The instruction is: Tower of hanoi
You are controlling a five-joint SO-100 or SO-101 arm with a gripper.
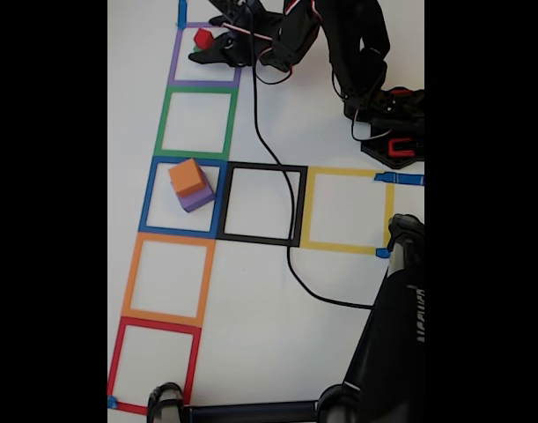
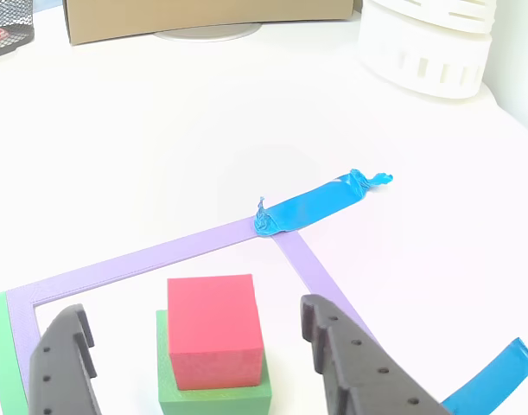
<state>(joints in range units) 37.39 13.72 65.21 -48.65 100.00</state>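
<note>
2 small blocks sit stacked in the purple square, red cube on green block, between my spread jaws; light, stiff, smooth-looking, so I would pinch the cube's flat sides squarely.

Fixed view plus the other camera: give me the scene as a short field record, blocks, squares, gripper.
surface: white table with coloured tape squares in a column, black and yellow squares branching right in the fixed view
stack one: orange foam cube on purple foam cube, inside the blue tape square
stack two: red foam cube on green foam block, inside the purple tape square
gripper: black two-finger gripper, open, jaws either side of stack two, not touching
cable: black cable crossing the black tape square
</note>
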